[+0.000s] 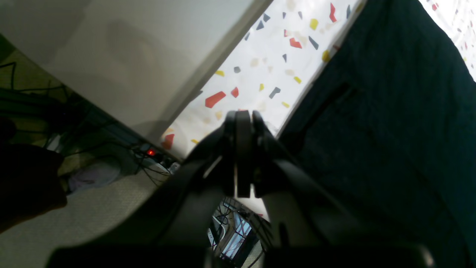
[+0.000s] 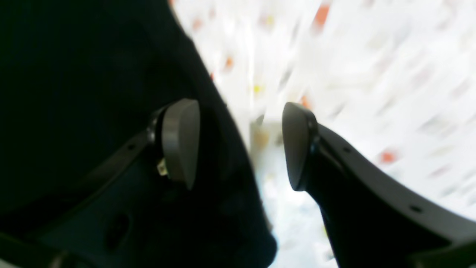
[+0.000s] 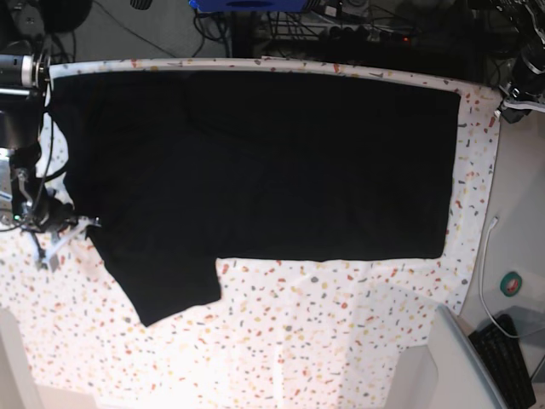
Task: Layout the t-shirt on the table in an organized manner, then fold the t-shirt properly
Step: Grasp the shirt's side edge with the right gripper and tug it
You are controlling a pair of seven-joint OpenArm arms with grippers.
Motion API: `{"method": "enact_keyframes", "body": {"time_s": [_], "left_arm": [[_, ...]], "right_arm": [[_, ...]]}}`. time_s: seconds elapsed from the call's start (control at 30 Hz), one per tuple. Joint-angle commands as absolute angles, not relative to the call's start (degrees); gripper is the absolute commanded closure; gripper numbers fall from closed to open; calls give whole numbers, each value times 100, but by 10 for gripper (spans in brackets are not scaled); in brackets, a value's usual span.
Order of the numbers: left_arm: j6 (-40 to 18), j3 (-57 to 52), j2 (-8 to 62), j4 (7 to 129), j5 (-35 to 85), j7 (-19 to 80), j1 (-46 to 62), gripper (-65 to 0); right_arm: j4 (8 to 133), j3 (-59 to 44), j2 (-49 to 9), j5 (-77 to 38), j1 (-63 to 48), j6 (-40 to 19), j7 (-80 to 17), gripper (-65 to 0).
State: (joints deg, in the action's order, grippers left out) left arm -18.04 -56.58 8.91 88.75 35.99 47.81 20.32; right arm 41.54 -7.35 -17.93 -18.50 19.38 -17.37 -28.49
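Lying flat across the far half of the table (image 3: 341,341), the t-shirt (image 3: 281,162) shows as a broad black rectangle in the base view, with one short sleeve (image 3: 166,281) hanging out toward 7 o'clock. No print is visible on the upturned side. Its long near edge runs straight from the sleeve toward 3 o'clock, and speckled white tablecloth lies bare all along the near side.

The right gripper (image 2: 240,145) sits at the shirt's 9 o'clock edge; in the right wrist view its two fingers stand well apart, one pad (image 2: 180,141) over the black cloth and the other over blurred tablecloth, nothing clamped between them. In the base view the right arm (image 3: 25,213) is at the left border of the table.

The left gripper (image 1: 243,123) has its fingers pressed together on nothing, poised above the table strip between the shirt's edge and a plain grey side surface (image 1: 122,56). A black keyboard (image 3: 511,354) rests at 4 o'clock off the table.
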Motion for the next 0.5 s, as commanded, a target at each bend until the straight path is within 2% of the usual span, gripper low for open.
{"method": "enact_keyframes", "body": {"time_s": [0.0, 0.2, 0.27, 0.33, 0.37, 0.47], "left_arm": [[-1815, -5701, 989, 8954, 3653, 4690, 2044, 0], [-1815, -5701, 989, 8954, 3653, 4690, 2062, 0], [-1815, -5692, 989, 8954, 3653, 4690, 2070, 0], [-1815, -5692, 989, 8954, 3653, 4699, 2070, 0], [-1815, -5692, 989, 8954, 3653, 4699, 2070, 0], [-1815, -5692, 989, 8954, 3653, 4699, 2070, 0]], "right_arm": [[4101, -752, -1895, -1886, 2132, -1745, -2677, -341], [3960, -752, -1868, -1895, 2009, -1754, -2598, -323], [3960, -778, -1859, -1912, 1991, -1771, -2598, -222], [3969, -787, -1807, -1912, 1991, -1780, -2598, -32], [4013, -787, -1807, -1912, 1982, -1780, -2598, 0], [4488, -804, -1798, -1921, 1771, -1754, -2598, 0]]}}
